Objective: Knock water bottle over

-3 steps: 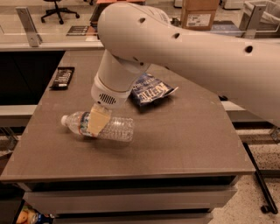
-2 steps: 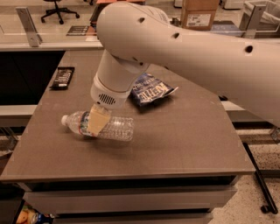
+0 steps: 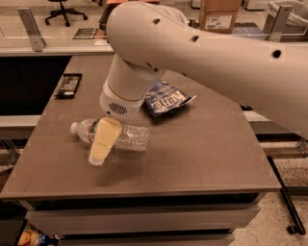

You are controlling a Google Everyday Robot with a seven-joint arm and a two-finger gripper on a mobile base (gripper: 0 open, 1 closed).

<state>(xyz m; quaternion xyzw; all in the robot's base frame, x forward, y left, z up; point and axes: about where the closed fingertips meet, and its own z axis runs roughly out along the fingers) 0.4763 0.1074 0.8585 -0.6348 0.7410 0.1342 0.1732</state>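
Observation:
The water bottle (image 3: 131, 138) lies on its side on the brown table (image 3: 202, 153), left of the middle. It is clear and ribbed, and its white cap (image 3: 73, 128) points left. My gripper (image 3: 102, 144) hangs from the big white arm (image 3: 202, 53) directly over the bottle. Its pale yellow tip crosses the bottle's label part and hides some of it. I cannot tell whether it touches the bottle.
A blue chip bag (image 3: 166, 98) lies behind the bottle near the table's middle. A black flat snack bar lies at the back left edge. A cardboard box (image 3: 219, 14) and a counter stand behind the table. The table's front edge is close.
The gripper's tip has shifted slightly toward the front edge. The bottle lies on its side as before, almost in the same spot.

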